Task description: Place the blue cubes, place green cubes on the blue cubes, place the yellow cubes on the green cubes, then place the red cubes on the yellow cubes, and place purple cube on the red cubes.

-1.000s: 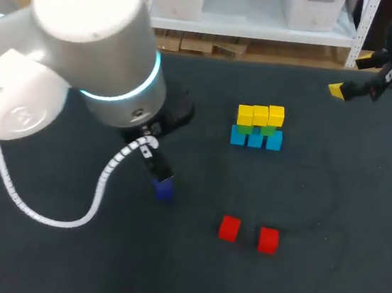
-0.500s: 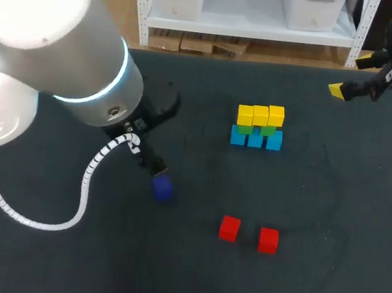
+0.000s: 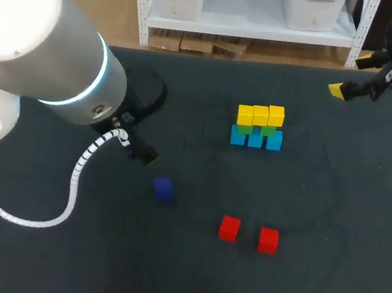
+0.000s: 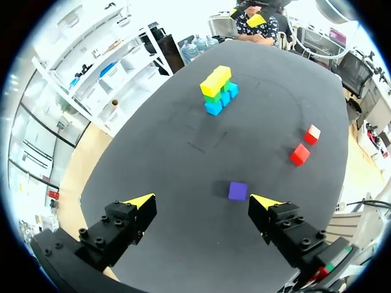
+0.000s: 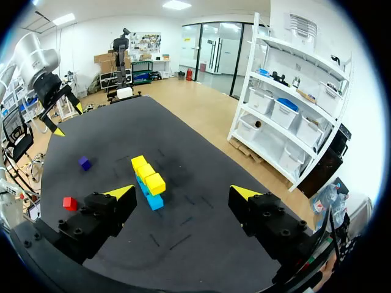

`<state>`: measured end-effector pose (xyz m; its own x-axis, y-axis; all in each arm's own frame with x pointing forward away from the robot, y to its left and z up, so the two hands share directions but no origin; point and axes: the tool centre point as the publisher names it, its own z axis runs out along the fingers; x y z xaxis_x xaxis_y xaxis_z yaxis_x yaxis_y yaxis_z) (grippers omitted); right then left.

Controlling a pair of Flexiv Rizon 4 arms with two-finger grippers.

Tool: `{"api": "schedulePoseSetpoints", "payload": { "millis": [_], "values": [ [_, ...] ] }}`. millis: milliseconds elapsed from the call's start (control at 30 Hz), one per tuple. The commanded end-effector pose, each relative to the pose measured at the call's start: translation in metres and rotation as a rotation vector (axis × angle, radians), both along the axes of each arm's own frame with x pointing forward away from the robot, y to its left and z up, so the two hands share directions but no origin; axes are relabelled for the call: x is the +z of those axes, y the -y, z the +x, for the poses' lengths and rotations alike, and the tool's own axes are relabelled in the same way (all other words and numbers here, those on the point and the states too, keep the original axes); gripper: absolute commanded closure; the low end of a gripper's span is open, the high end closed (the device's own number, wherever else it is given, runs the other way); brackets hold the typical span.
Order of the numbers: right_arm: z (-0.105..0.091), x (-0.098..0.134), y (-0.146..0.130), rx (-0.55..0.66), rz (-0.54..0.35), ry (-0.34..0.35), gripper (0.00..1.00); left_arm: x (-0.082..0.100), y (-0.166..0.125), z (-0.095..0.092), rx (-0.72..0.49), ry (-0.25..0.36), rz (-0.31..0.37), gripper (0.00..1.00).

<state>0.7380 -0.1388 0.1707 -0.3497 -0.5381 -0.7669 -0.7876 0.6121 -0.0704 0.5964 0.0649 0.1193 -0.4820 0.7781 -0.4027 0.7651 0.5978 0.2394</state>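
The left gripper (image 4: 203, 201) is held wide open and empty, though it is largely hidden by its own arm from above. The purple cube (image 4: 237, 191) is seen just ahead, near the middle of the table (image 3: 360, 209). The right gripper (image 5: 182, 192) is spread wide by the far right corner.

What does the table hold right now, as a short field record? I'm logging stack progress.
layers built: blue cubes at the bottom, green cubes on them, yellow cubes on top
red cubes: two, loose on the table, clear of the blue cubes
purple cube: alone on the table, ahead of the left gripper, untouched
left gripper: open, empty
right gripper: open, empty, far from all cubes
not yet done: red and purple layers
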Motion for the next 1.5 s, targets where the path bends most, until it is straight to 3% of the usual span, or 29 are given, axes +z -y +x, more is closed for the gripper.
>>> {"api": "schedulePoseSetpoints", "payload": {
  "millis": [33, 633, 1500],
  "values": [
    [0.001, -0.001, 0.001, 0.005, 0.005, 0.001, 0.00, 0.003, -0.005, 0.004, -0.004, -0.007, 0.001, 0.00],
    [0.001, -0.001, 0.001, 0.005, 0.005, 0.001, 0.00, 0.034, -0.025, 0.030, 0.019, 0.012, 0.042, 0.00],
    [0.001, 0.000, 0.003, 0.013, -0.022, -0.015, 0.00, 0.034, -0.024, 0.031, 0.003, 0.001, 0.050, 0.00]
  ]
}}
